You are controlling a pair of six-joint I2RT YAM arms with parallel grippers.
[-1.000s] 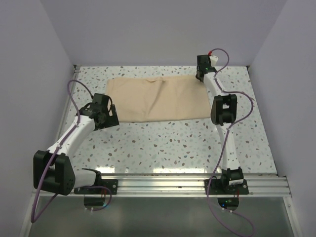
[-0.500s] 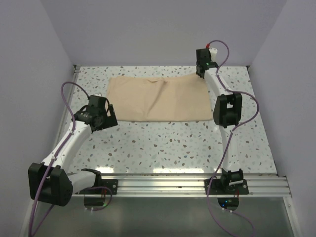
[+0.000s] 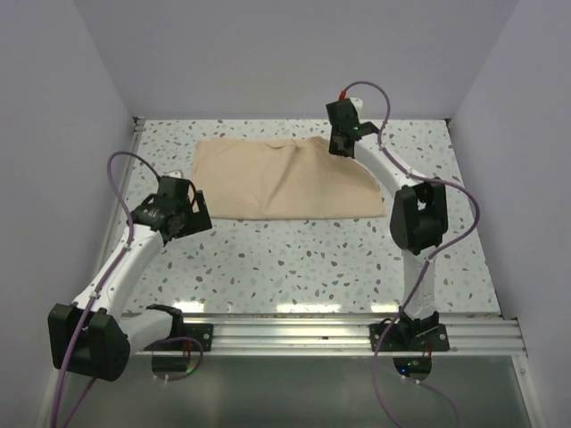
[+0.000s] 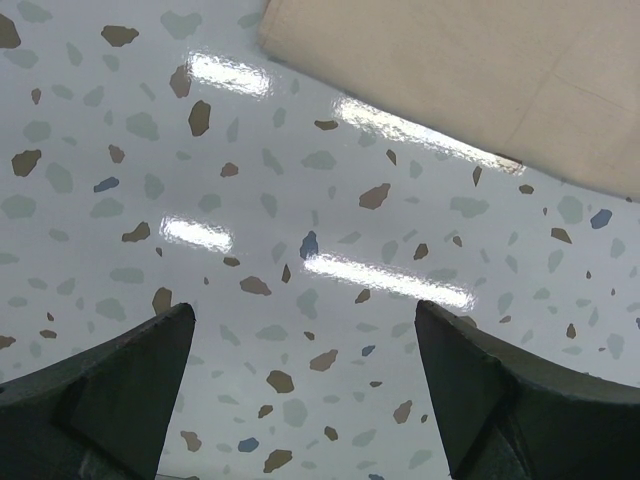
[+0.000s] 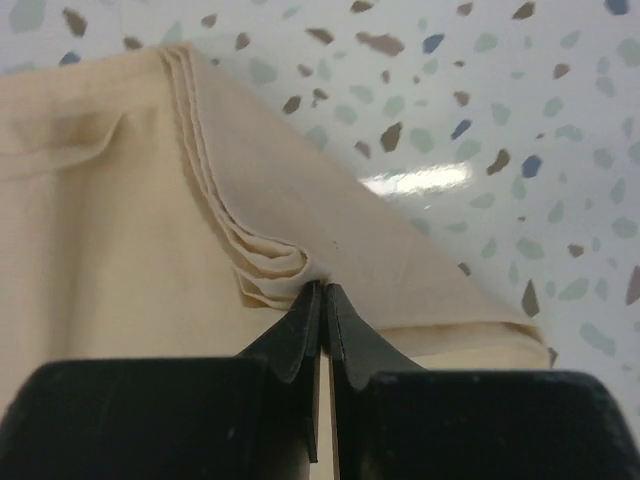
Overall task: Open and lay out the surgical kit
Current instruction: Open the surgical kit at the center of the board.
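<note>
The cloth wrap (image 3: 281, 178) lies on the far half of the bench (image 3: 312, 259), its long sides running left to right. At the wrap's far right corner sits the right end effector (image 3: 338, 143), its fingertips pressed together on the layered edge there, and its arm reaches in along the wrap's right side. The left end effector (image 3: 198, 214) is just off the wrap's near left corner, over bare bench, with its fingers apart and clear of the wrap.
</note>
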